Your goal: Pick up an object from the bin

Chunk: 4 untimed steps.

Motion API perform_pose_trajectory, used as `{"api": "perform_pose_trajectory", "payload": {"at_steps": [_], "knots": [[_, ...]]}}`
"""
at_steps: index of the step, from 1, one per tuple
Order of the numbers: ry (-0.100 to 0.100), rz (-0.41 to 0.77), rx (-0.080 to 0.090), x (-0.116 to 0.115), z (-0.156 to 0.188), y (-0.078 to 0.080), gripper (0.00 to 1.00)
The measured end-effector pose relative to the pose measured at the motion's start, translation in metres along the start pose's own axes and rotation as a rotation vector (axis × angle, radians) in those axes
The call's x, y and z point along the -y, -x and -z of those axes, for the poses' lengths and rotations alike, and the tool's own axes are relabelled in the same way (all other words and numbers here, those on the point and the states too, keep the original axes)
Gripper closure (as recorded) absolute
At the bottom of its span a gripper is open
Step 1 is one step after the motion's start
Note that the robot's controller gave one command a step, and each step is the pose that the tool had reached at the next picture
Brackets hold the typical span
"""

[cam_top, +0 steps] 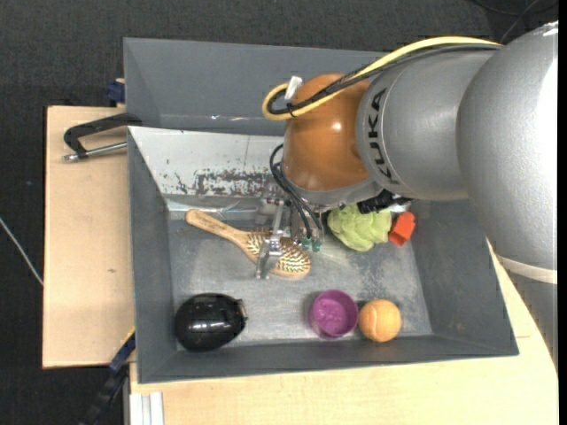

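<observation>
My gripper [269, 253] is low in the middle of the bin, its metal fingers down on the head of a wooden hairbrush [232, 233]. The brush lies flat with its handle pointing to the back left and its bristled oval head under the fingertips. Whether the fingers grip the brush head is hidden by the bristles and the wrist above. A yellow-green crumpled soft thing [361, 227] lies just right of the gripper, with a small orange-red piece [402, 227] beside it.
Along the front wall lie a black rounded object [208, 321] at the left, a purple round cup-like thing [333, 313] and an orange ball [379, 320] side by side. The arm with its orange cover overhangs the back right of the bin.
</observation>
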State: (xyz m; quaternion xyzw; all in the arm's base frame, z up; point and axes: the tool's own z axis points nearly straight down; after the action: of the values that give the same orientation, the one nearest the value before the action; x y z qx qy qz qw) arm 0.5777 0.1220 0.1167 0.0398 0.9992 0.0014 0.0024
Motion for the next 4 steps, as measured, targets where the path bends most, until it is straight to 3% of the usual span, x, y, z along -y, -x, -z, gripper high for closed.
{"api": "perform_pose_trajectory", "payload": {"at_steps": [1,2,3,4], "knots": [[0.005,-0.027,0.014,0.012,-0.041,-0.01,0.0],[0.0,-0.245,0.0,0.01,-0.017,-0.009,0.0],[-0.002,-0.135,-0.002,0.01,-0.025,-0.009,0.0],[0.014,-0.353,0.013,0.019,-0.034,-0.004,1.0]]}}
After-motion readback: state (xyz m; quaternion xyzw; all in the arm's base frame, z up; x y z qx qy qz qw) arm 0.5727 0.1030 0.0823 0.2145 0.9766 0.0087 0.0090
